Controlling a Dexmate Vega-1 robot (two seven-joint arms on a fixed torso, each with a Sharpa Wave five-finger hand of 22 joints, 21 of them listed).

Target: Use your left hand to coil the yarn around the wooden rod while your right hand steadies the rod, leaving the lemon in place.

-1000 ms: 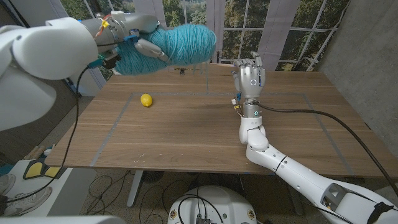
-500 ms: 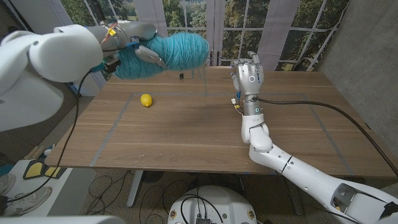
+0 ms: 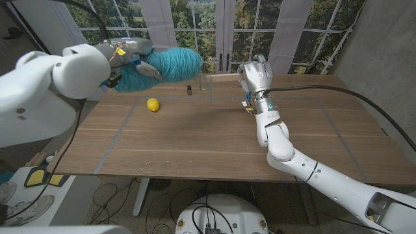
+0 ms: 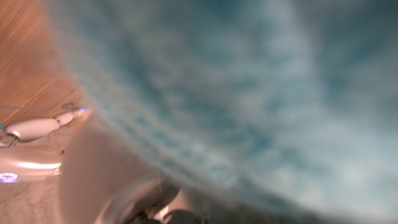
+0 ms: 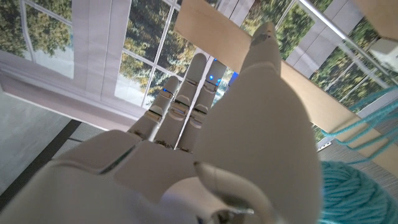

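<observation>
My left hand (image 3: 133,57) grips a large teal yarn ball (image 3: 168,64) in the air above the table's far left part. Close up, the yarn ball (image 4: 280,93) is a blur against that hand. A thin teal strand (image 3: 210,81) hangs between the ball and my right hand (image 3: 255,77). That hand stands upright over the far middle of the table, its back toward the camera. My right hand (image 5: 205,143) has its fingers closed on the wooden rod. I can make out the wooden rod. The lemon (image 3: 153,104) lies on the table below the ball.
The wooden table (image 3: 195,143) has faint taped lines marking a rectangle. A small dark object (image 3: 189,90) hangs from the rod in my right hand. Windows run behind the table. A black cable (image 3: 338,94) trails from my right wrist across the table's right side.
My left hand has carried the yarn ball leftward and a little lower. My right hand has shifted slightly farther from me. The lemon has stayed put.
</observation>
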